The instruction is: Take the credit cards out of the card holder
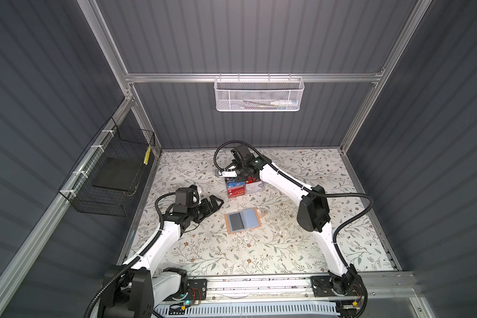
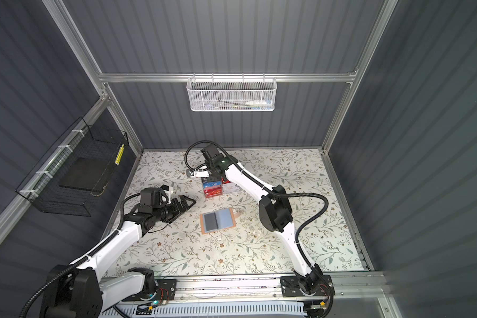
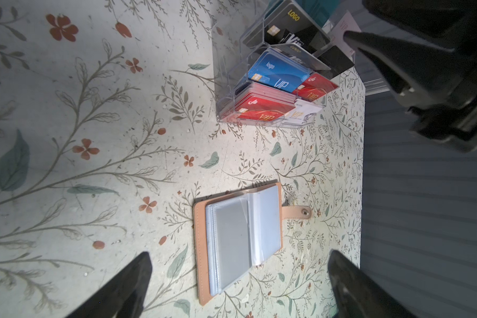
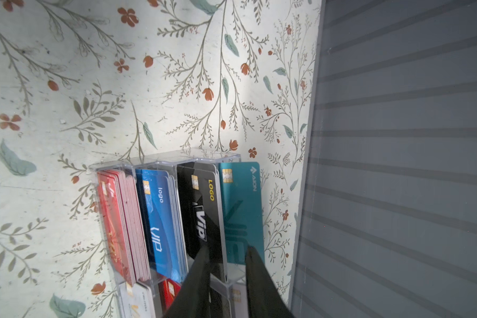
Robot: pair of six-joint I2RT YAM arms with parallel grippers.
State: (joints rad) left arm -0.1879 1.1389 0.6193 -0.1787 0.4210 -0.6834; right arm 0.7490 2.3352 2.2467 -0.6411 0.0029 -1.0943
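Credit cards (image 1: pixel 236 187) stand in one clear rack (image 4: pixel 160 160) on the far middle of the counter (image 1: pixel 232 256). The right wrist view shows four slots in a row: a red stack (image 4: pixel 113 220), a blue stack (image 4: pixel 160 212), black cards (image 4: pixel 201 198) and one teal card (image 4: pixel 240 206). The right claw (image 4: pixel 227 250) is at this rack. Its two fingers stand a little apart above the black and teal cards, with no card between them. One card holder (image 1: pixel 242 220) lies open on the counter, nearer the robot, apart from the rack, with two pocket pages up and one snap strap (image 3: pixel 298 213) out. The left claw (image 1: pixel 216 203) hovers beside it, fingers wide apart, holding nothing.
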